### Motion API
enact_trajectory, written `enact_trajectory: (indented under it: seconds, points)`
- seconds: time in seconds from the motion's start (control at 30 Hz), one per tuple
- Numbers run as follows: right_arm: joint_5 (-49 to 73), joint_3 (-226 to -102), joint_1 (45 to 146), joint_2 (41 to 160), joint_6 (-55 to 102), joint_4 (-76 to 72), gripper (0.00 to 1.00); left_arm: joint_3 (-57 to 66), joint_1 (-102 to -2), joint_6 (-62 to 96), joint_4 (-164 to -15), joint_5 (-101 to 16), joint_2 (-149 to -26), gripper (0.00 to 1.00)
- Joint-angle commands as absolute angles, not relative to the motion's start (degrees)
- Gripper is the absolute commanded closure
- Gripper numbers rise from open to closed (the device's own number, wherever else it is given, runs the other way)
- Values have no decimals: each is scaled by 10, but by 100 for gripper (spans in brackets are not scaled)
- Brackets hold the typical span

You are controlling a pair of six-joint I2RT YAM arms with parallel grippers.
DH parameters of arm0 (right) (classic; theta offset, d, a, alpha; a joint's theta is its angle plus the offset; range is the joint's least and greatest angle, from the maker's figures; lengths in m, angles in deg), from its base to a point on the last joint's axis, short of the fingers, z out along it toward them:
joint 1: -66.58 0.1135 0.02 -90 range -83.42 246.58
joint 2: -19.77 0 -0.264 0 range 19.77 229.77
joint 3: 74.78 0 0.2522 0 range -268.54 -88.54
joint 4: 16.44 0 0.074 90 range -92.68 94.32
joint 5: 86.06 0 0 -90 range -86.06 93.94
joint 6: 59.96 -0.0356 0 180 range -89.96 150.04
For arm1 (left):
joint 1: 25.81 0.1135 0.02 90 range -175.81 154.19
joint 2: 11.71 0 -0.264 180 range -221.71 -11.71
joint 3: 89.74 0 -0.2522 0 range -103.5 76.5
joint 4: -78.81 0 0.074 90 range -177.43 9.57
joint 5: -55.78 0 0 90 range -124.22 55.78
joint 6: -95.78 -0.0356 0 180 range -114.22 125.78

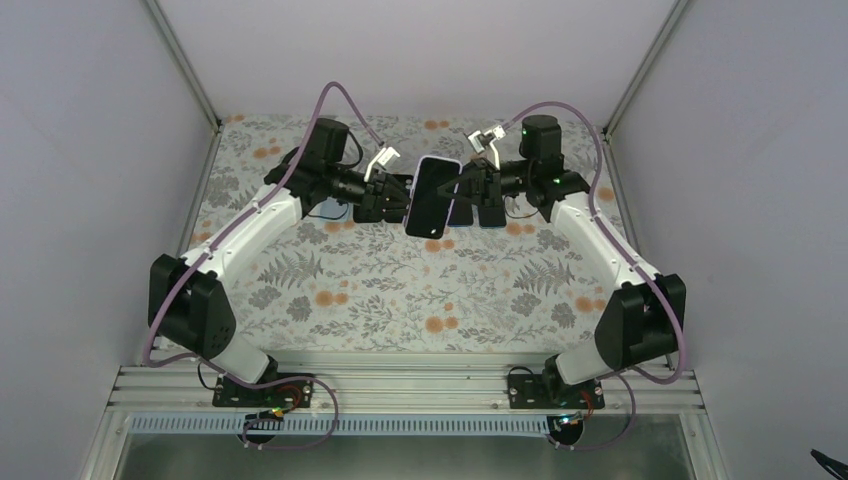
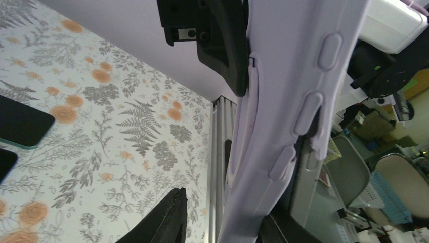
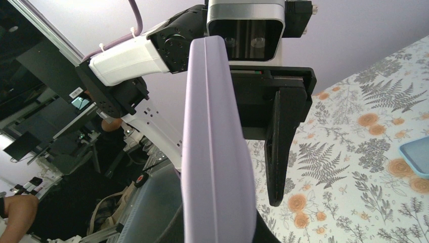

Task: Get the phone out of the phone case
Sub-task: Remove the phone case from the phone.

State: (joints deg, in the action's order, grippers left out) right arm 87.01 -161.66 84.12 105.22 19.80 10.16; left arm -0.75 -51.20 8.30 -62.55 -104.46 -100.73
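Observation:
The phone (image 1: 430, 196), dark screen toward the top camera, hangs in the air in its lavender phone case (image 2: 298, 86) between my two arms. My right gripper (image 1: 463, 186) is shut on the case's right edge. In the right wrist view the case (image 3: 215, 152) rises from between its jaws (image 3: 217, 234). My left gripper (image 1: 400, 197) straddles the opposite edge and is open. One finger (image 2: 169, 217) stands clear of the case, and the other (image 2: 283, 234) lies against the far side. That free left finger (image 3: 281, 147) also shows apart from the case in the right wrist view.
Other phones lie on the floral table (image 1: 400, 290) under the held one: a blue-edged one (image 1: 491, 216), and dark ones (image 2: 20, 121) in the left wrist view. Grey walls close in the back and both sides, with a metal rail (image 1: 400, 385) at the near edge.

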Motion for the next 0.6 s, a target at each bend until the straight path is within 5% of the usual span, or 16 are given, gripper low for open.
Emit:
enact_trajectory:
  seconds: [0.0,0.37,0.57]
  points:
    - [956,-1601,915,1075,210,141,96,-29,-536,134,-776,-1056,-1017,70]
    - [943,-1629,904,1093,213,159,96,20,-526,187,-823,-1073,-1009,96]
    - [912,-1651,879,1091,199,160,80,50,-509,243,-877,-1080,-1009,98]
